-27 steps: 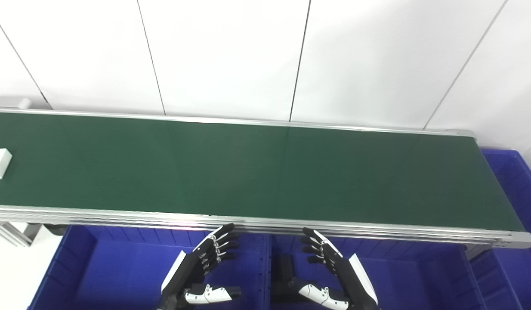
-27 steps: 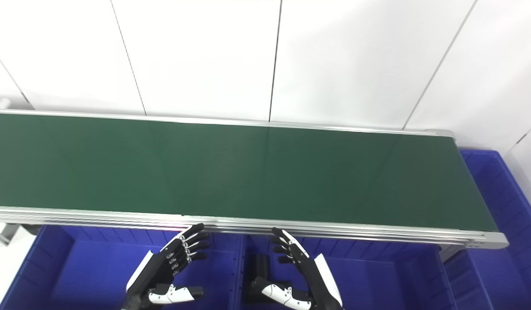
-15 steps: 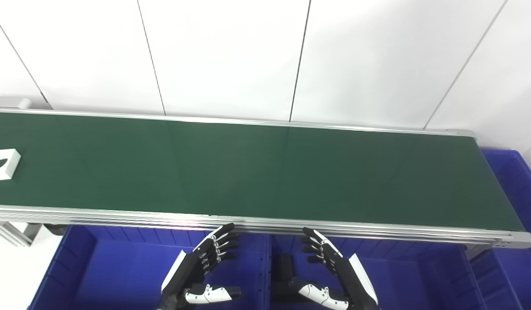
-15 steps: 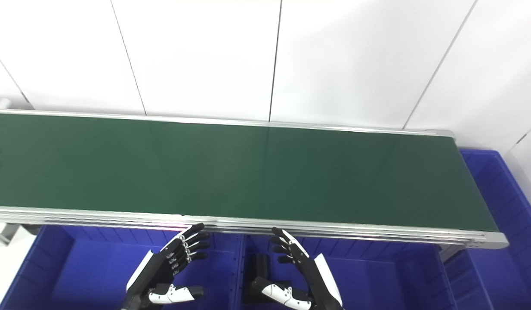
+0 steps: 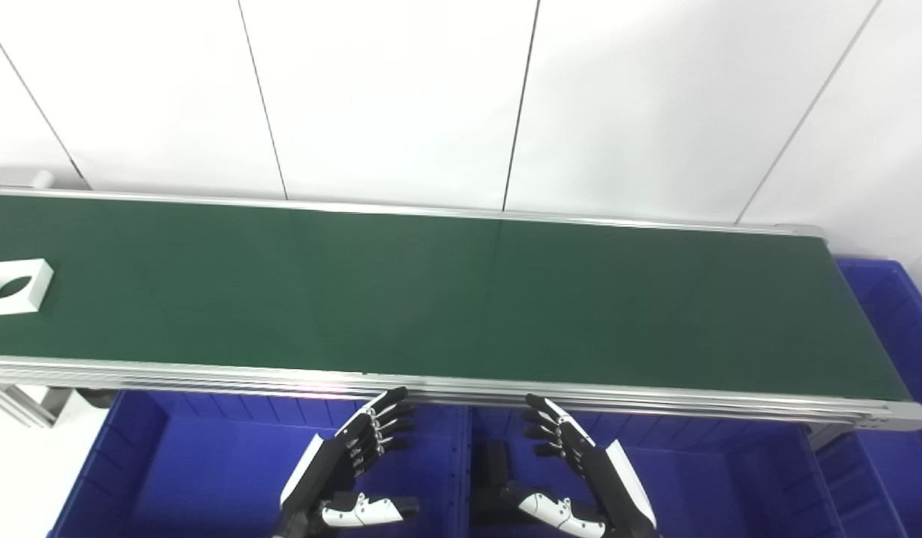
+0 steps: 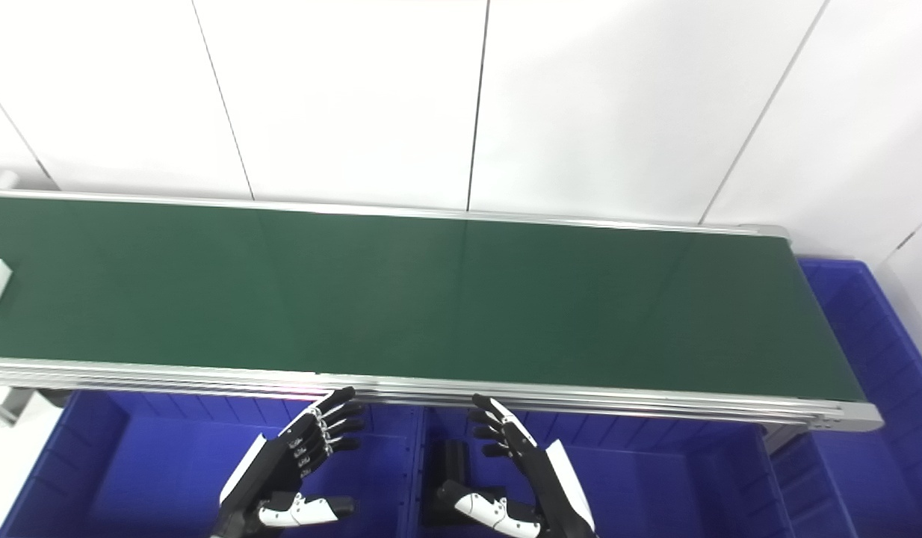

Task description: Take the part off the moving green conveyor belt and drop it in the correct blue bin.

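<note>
- Long dark green conveyor belt [image 5: 461, 291]: matt, smooth, faint sheen.
- Silver metal belt frame rail [image 5: 207, 371]: brushed, shiny, ridged.
- White square part with round hole [image 5: 13, 286], left edge: matt plastic look.
- Blue plastic bin [image 5: 199, 463], bottom: glossy, ribbed walls.
- White wall panels [image 5: 386, 97], top: smooth, matt.

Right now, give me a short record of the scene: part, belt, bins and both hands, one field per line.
part: white square block with round hole, far left on the belt
belt: green conveyor belt, otherwise bare
bins: blue bins below the belt's near edge, another at the right end
left hand: open, over a bin, holding nothing
right hand: open, over a bin, holding nothing
</note>
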